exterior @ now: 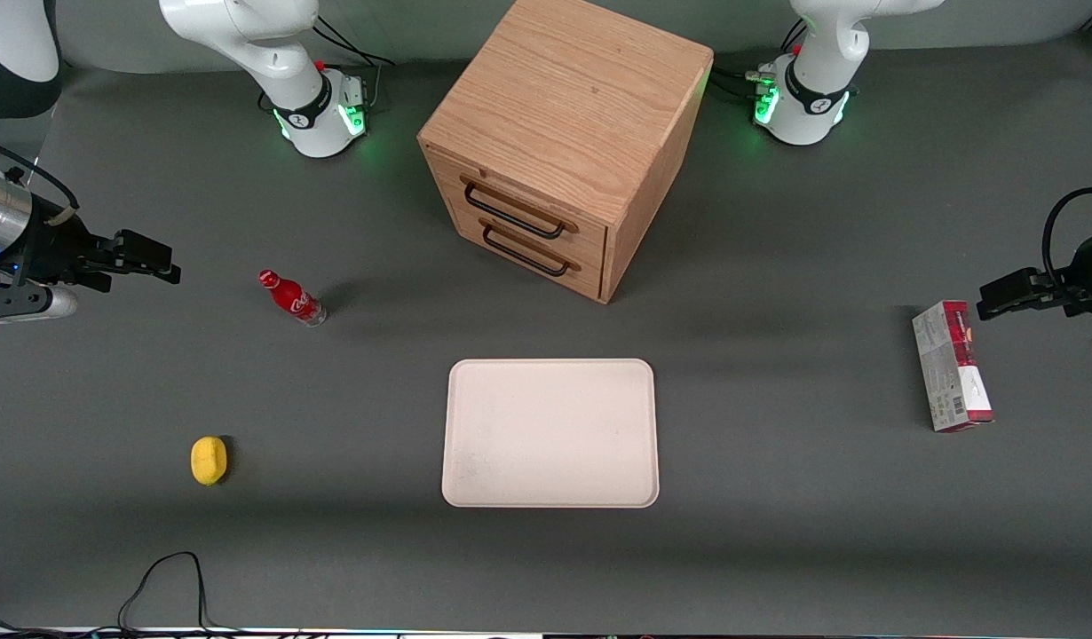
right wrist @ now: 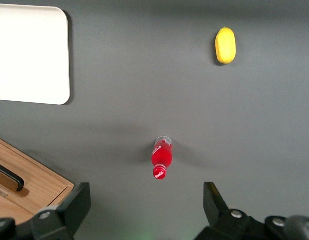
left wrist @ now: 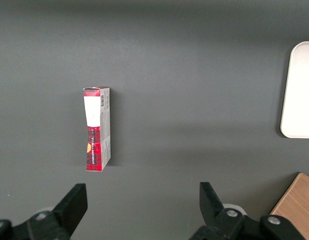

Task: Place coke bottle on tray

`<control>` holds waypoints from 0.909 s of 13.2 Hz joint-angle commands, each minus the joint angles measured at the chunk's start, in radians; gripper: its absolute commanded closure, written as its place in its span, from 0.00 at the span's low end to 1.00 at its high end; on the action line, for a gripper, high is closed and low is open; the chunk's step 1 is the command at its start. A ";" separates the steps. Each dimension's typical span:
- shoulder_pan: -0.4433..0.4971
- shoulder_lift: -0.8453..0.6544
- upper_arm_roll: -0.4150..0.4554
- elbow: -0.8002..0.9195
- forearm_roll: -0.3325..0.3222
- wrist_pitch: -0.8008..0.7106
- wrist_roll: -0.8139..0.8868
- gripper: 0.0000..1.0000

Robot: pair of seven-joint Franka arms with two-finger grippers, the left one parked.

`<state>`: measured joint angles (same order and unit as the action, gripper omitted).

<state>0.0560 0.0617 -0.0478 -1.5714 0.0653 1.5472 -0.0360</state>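
Note:
The coke bottle (exterior: 291, 298) is small and red with a red cap and stands upright on the grey table. It is toward the working arm's end from the tray and a little farther from the front camera. It also shows in the right wrist view (right wrist: 162, 157). The cream-white tray (exterior: 550, 432) lies flat and bare in front of the cabinet; its corner shows in the right wrist view (right wrist: 29, 55). My right gripper (exterior: 160, 259) hangs above the table, well apart from the bottle, toward the working arm's end. It is open and empty (right wrist: 146, 205).
A wooden two-drawer cabinet (exterior: 564, 142) stands in the middle, farther from the front camera than the tray. A yellow object (exterior: 209, 461) lies nearer the camera than the bottle. A red-and-grey carton (exterior: 952, 366) lies toward the parked arm's end. A black cable (exterior: 169, 577) loops at the near edge.

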 commanded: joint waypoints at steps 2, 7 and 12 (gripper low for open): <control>0.001 0.015 -0.023 0.022 0.025 -0.047 0.010 0.00; 0.004 -0.031 -0.027 -0.085 0.024 -0.036 -0.007 0.00; 0.007 -0.374 -0.020 -0.487 -0.033 0.077 0.007 0.00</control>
<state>0.0547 -0.1157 -0.0645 -1.8477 0.0563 1.5418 -0.0360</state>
